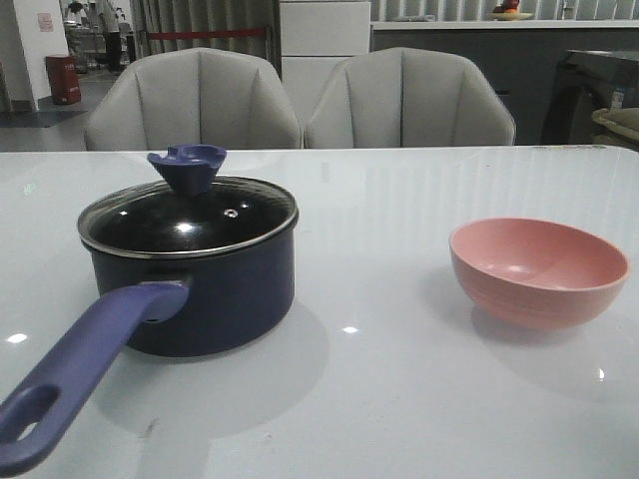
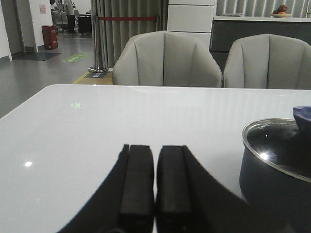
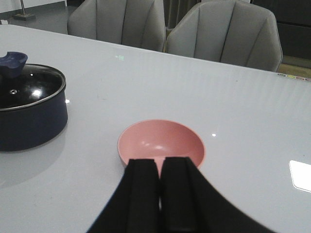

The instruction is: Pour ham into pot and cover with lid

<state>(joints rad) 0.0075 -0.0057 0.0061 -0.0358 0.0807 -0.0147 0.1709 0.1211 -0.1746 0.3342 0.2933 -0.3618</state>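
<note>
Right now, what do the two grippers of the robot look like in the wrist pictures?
Both look alike. The left gripper and the right gripper each have two matte black, flat rectangular fingers on a widening black base. No cables, markings or labels are visible.

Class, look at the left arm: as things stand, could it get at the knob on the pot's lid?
Probably yes. The left gripper is shut and holds nothing, and bare table lies between it and the pot. The lid sits on top, its knob uncovered.

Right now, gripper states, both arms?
Left gripper: shut, holding nothing, beside the pot.
Right gripper: shut, holding nothing, near the pink bowl.
</note>
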